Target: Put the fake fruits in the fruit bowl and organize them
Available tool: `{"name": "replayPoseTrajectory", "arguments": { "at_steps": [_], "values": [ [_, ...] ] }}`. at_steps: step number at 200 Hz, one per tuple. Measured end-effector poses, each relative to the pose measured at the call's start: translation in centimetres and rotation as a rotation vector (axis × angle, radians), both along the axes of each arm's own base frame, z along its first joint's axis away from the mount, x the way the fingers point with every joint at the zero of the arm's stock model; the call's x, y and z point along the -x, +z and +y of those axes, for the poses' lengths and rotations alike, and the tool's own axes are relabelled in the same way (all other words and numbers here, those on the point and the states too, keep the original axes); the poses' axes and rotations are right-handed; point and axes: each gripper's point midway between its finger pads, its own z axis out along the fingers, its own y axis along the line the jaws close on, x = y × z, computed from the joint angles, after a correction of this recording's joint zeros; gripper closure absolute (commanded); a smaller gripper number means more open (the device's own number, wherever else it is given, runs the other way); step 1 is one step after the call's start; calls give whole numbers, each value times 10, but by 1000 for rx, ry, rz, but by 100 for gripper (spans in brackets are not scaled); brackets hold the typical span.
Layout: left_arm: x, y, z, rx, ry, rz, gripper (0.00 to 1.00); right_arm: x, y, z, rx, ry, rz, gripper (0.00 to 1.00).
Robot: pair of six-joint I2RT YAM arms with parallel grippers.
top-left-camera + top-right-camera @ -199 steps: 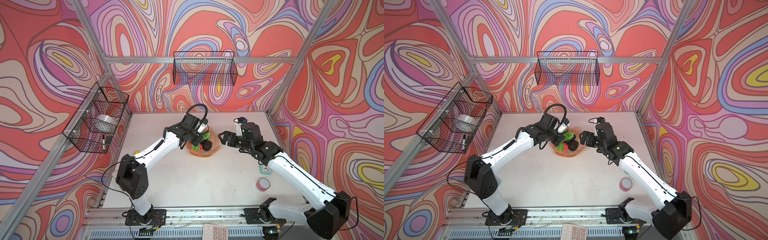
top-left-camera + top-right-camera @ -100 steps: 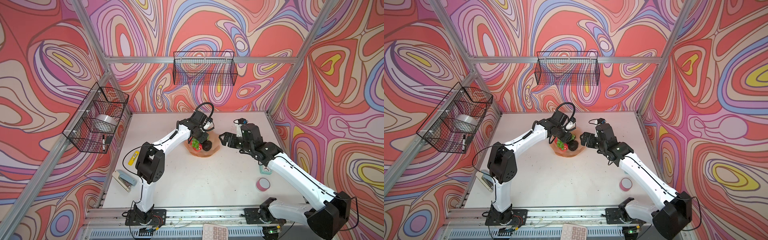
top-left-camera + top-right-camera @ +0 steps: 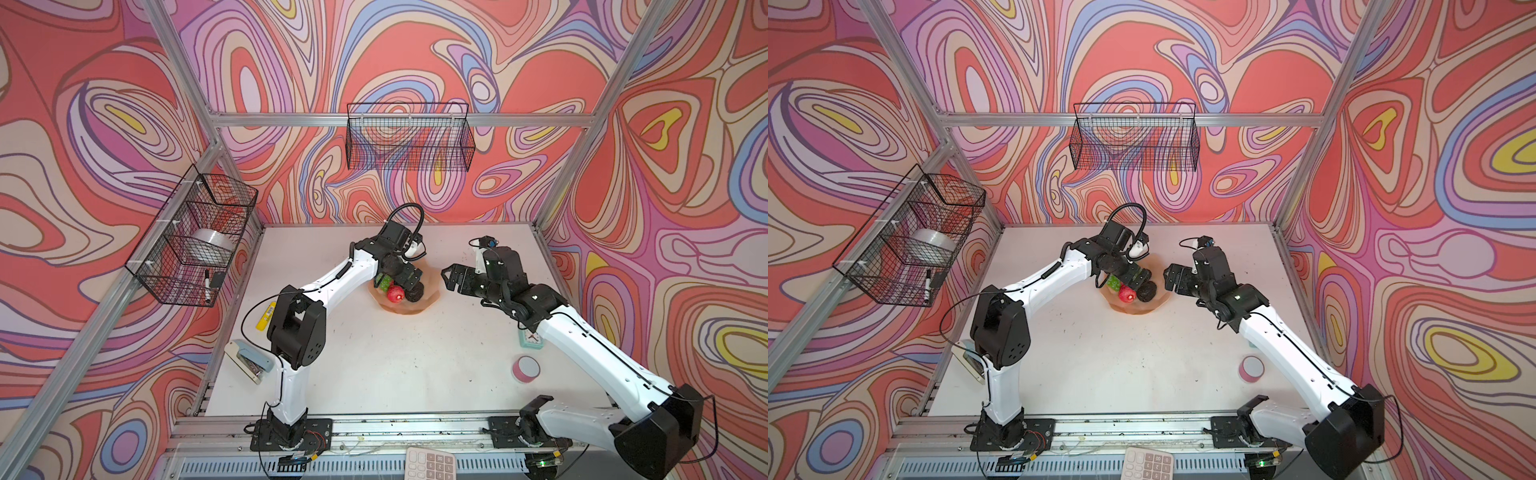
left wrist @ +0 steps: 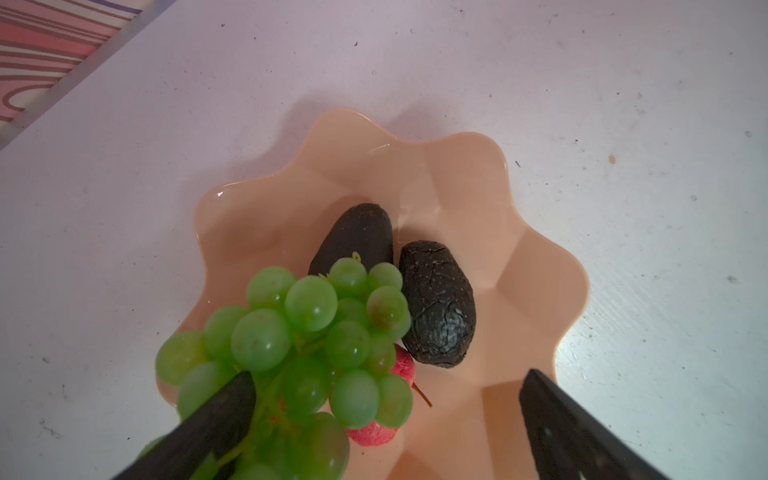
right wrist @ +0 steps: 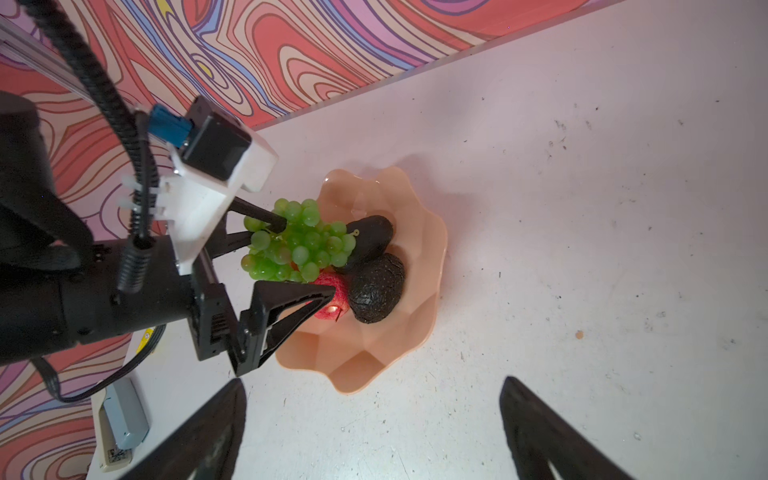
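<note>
Left gripper (image 4: pixel 388 376) hanging over bowl (image 4: pixel 519 291), jaws standing wide, gripping nothing; one finger (image 4: pixel 224 411) touching grapes (image 4: pixel 307 328). Grapes lying inside bowl, covering apple (image 4: pixel 403 365), leaning on avocados (image 4: pixel 438 307) at bowl's middle. Outer grapes sitting at bowl's rim, possibly overhanging.

Step, judging: freeing bunch, then clearing out.

Doing it well: lifting straight up from bowl, avoiding sideways sweep, so finger is not snagging stem or dragging bunch over rim.

Right gripper (image 5: pixel 374 384) hovering just beside bowl, wide open, empty; ill-placed for nudging bunch toward bowl's middle.
</note>
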Motion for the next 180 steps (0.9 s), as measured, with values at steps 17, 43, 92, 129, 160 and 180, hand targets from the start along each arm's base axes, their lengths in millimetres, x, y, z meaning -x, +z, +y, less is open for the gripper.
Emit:
{"name": "replayPoseTrajectory", "arguments": {
  "at_steps": [17,43,92,129,160,180],
  "values": [
    [2,11,0,40,5,-3,0,0,0,-1,8,1,-4,2],
    [5,27,1,88,4,-51,0,-1,0,-2,12,-2,-6,2],
    [34,21,10,187,-83,-190,0,-2,0,-3,16,-3,-9,2],
    [32,37,-2,307,-156,-178,0,-2,0,-3,16,-1,-10,2],
    [16,69,-14,378,-191,-175,1,-2,1,-6,16,-7,-12,2],
    [16,81,-22,450,-230,-129,2,-1,2,-7,14,-9,-16,2]
  ]
}}
